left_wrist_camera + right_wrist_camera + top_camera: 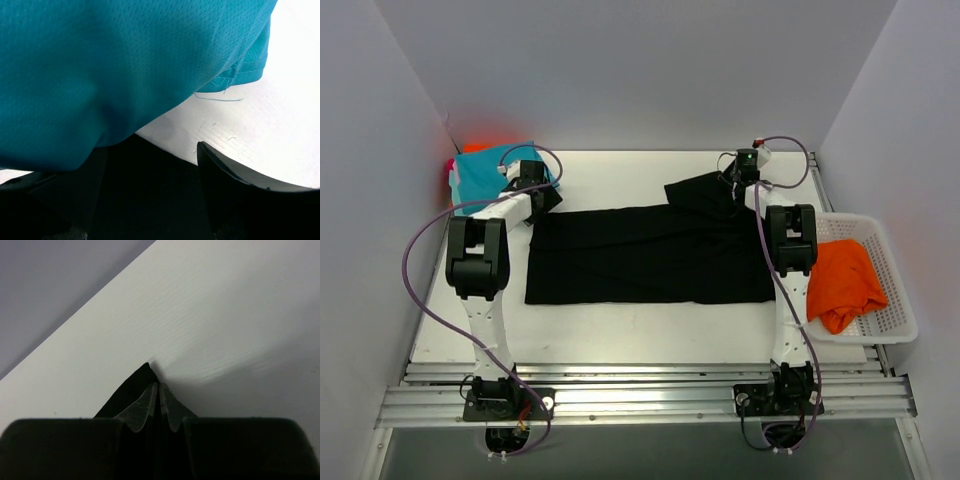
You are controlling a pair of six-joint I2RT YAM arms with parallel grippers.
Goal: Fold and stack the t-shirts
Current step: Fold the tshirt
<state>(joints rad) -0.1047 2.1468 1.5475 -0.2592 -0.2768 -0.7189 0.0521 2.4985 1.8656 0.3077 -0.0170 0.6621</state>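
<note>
The black t-shirt lies spread flat across the middle of the table, long side running left to right. Its far right part is lifted and bunched under my right gripper. In the right wrist view that gripper is clenched on a tip of the black cloth, the clear pads meeting with the point of fabric poking out past them.

My left gripper sits at the shirt's far left corner, right beside the folded teal t-shirt. From the left wrist the teal cloth hangs over most of the view. The fingers stand apart with black cloth lying in the gap, so I read this gripper as released, not yet pinching.

I judge that the black shirt's first fold is in hand. Next, the left has to close on black cloth only, clear of the teal hem. Then both arms should draw the far edge toward the near one together, so the fold stays straight.

An orange t-shirt waits crumpled in the white lattice basket at the right. Orange and pink edges show under the teal one at the far left.

The table is matt white, boxed in by plain pale walls, with aluminium rails along the near edge.
</note>
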